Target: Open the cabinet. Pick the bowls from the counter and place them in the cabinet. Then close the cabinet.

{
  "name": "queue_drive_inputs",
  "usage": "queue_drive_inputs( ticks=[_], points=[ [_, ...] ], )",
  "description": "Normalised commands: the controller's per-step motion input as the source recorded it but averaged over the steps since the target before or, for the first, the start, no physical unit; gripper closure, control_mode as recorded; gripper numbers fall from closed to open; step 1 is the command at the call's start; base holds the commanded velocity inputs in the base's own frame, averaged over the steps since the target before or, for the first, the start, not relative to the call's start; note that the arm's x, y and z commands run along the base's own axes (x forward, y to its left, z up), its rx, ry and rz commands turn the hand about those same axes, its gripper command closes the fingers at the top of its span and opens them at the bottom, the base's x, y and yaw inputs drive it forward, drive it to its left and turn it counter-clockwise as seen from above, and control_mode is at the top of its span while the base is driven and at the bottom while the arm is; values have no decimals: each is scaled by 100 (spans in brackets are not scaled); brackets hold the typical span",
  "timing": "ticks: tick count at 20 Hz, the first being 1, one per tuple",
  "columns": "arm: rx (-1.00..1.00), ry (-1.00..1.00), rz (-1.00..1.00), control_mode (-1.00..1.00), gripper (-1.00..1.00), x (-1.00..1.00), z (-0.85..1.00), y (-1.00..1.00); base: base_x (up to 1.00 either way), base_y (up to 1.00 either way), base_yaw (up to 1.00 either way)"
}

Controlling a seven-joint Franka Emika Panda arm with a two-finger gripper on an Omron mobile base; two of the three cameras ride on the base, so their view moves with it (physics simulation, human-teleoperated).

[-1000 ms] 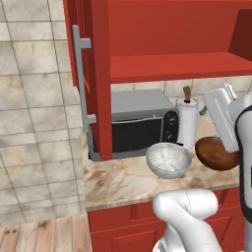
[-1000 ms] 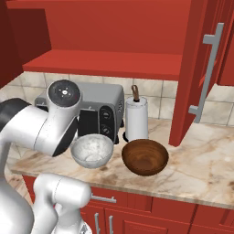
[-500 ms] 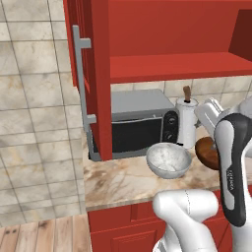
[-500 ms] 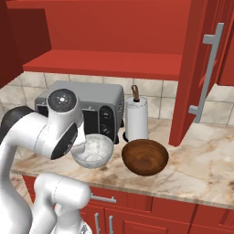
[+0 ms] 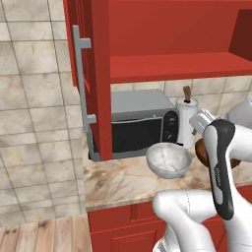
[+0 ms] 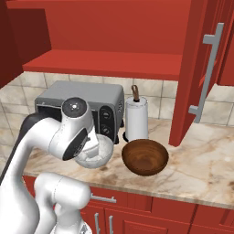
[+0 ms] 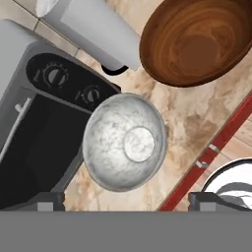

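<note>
— Where are the bowls?
— Marble bowl (image 7: 125,141) near the counter's (image 6: 205,169) front edge, before the microwave (image 6: 82,104); wooden bowl (image 6: 145,156) beside it.
— And the gripper (image 7: 125,201)?
— Above the marble bowl, wide open, holding nothing. The cabinet (image 5: 162,47) stands open.

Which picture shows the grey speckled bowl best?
The hand view: it looks straight down into the grey bowl, showing its whole rim and inside. The left base view shows it from the side on the counter. In the right base view the arm covers much of it.
</note>
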Motion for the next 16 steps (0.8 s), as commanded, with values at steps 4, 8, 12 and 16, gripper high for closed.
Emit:
queue_drive_inputs(
  ticks=[4, 8, 12, 16],
  points=[
    [-3, 17, 3, -100, -100, 12, -34, -40, 0, 0, 0],
    [-4, 17, 2, -100, -100, 7, -39, -30, 0, 0, 0],
    [-5, 12, 1, -100, -100, 7, -48, -9, 0, 0, 0],
    [-2, 2, 0, -100, -100, 3, -51, 0, 0, 0, 0]
  ],
)
